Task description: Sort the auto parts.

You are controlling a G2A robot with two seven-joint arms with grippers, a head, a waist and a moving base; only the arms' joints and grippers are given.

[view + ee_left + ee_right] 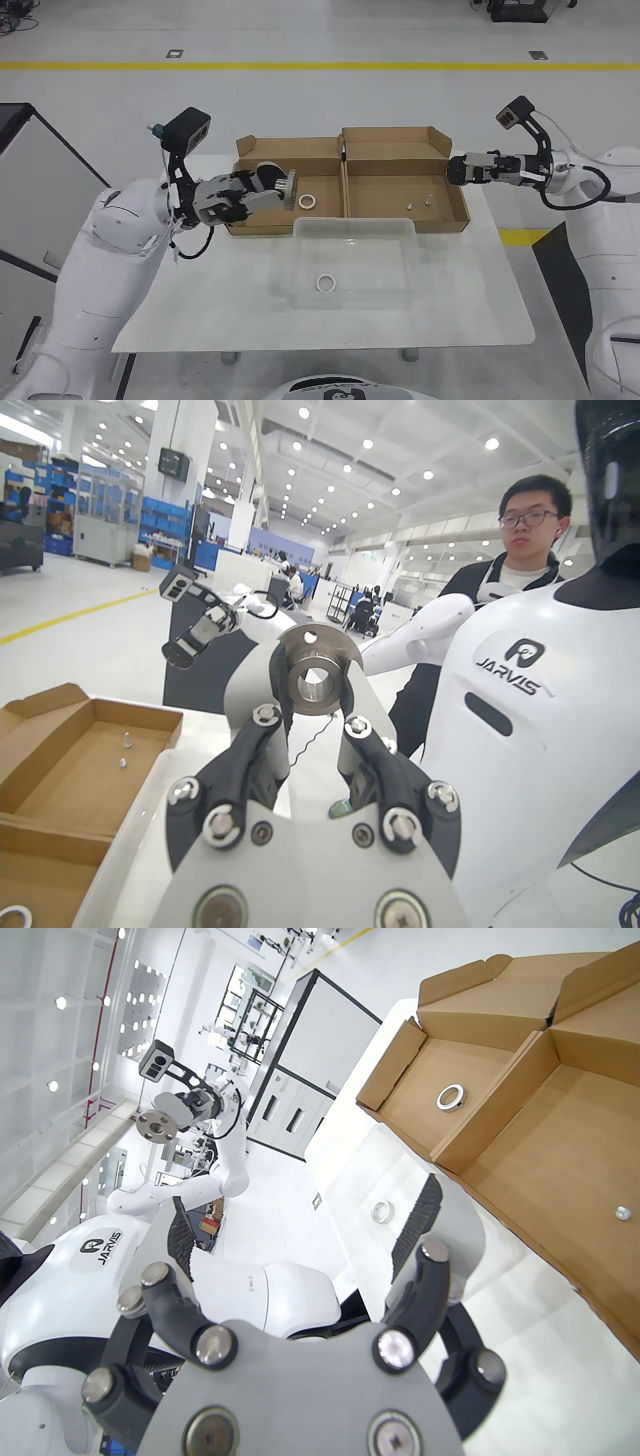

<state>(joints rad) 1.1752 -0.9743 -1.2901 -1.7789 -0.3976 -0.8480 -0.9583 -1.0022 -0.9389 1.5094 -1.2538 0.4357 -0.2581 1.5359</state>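
My left gripper [274,183] is shut on a flanged metal bushing [290,186], held above the left cardboard box [262,228]; in the left wrist view the bushing [320,645] sits clamped between the pads. A metal ring [308,201] lies in that box. Two small bolts [428,197] rest in the right cardboard box [400,226]. A second ring [326,283] lies in the clear tray [300,262]. My right gripper [300,1223] is open with nothing in it, hovering past the right box's outer edge [455,170].
Both boxes stand side by side at the table's back, flaps open, with the clear tray directly in front of them. White tabletop [480,290] shows to the tray's right and left. A white, dark-framed cabinet [30,170] stands off the table's left side.
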